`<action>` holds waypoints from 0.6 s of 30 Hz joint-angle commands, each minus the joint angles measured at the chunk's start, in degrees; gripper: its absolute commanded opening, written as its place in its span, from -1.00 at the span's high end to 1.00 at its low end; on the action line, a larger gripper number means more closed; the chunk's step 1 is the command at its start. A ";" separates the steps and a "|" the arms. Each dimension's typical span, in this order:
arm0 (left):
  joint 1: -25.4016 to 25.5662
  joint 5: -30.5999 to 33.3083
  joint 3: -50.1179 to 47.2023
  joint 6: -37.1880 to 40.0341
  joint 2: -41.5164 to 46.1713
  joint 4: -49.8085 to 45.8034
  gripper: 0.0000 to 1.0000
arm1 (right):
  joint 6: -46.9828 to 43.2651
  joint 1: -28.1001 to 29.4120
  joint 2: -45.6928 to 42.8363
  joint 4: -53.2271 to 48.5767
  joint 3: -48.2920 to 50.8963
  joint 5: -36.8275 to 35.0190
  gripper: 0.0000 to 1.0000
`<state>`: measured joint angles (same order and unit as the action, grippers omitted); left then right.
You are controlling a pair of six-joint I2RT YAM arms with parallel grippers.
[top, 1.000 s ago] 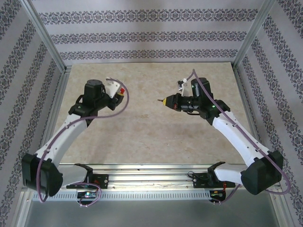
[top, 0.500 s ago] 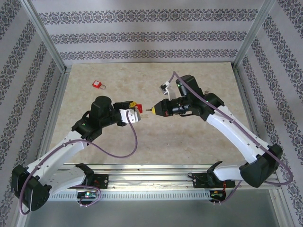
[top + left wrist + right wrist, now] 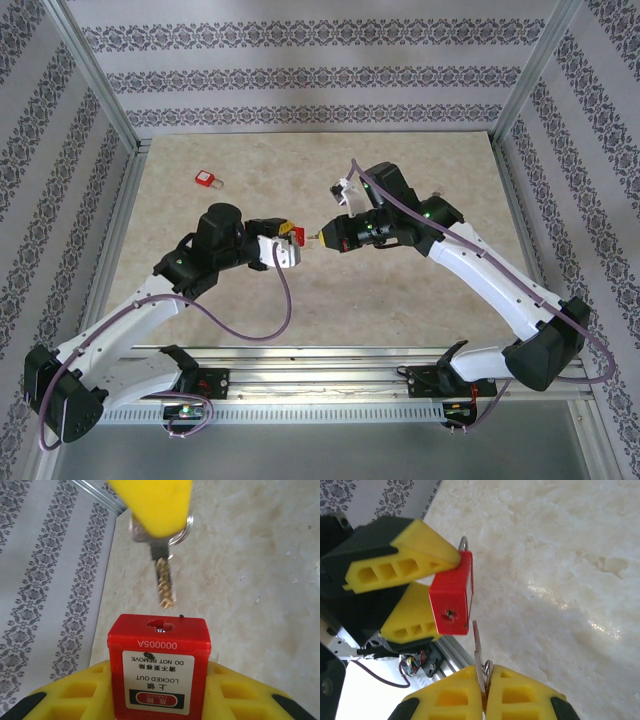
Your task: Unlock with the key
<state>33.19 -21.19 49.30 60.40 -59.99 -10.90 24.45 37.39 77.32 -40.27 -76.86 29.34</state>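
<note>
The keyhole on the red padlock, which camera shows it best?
The left wrist view: the keyhole is close and sharp on the red padlock, with the key tip just short of it. The right wrist view shows it smaller. In the top external view the padlock is too small to make it out.
</note>
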 commanded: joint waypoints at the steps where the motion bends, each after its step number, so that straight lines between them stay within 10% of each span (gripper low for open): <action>1: 0.98 -1.61 2.34 -1.64 -0.04 -1.15 1.00 | 0.34 0.48 -0.09 2.86 0.35 -1.31 1.00; 18: 1.44 -0.32 1.73 -4.67 -0.81 -0.44 1.00 | 2.84 1.42 -0.51 5.19 1.89 -0.30 1.00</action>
<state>33.78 -21.15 49.43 57.04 -60.55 -11.49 26.81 37.78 77.82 -35.75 -75.66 28.84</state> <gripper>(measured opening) 0.351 0.045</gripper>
